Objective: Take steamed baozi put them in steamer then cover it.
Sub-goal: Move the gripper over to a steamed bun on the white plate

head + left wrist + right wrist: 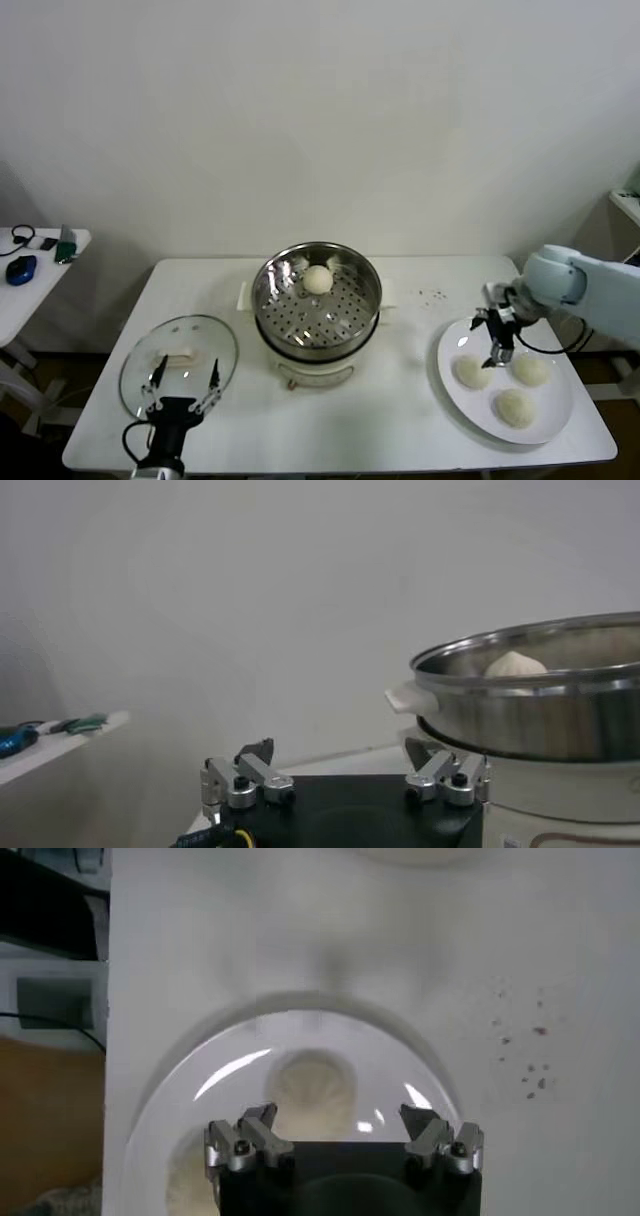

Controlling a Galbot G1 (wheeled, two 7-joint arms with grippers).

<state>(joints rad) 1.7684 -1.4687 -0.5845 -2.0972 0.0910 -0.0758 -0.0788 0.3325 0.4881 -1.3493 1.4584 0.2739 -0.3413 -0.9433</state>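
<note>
Now, at the left the glass cover (179, 359) lies flat on the table (400, 420), and the left gripper (183, 381) waits over its near edge with fingers apart. In the middle stands the shiny steamer (317, 300), its bottom full of holes, with one smooth cream-white baozi (317, 279) inside. At the right, the right gripper (494, 342) hangs open over the white plate (505, 380), where three more buns (516, 407) lie.

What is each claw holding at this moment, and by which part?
Nothing is held. The right claw is open above the baozi on the white plate; the left claw is open, empty, near the cover.
</note>
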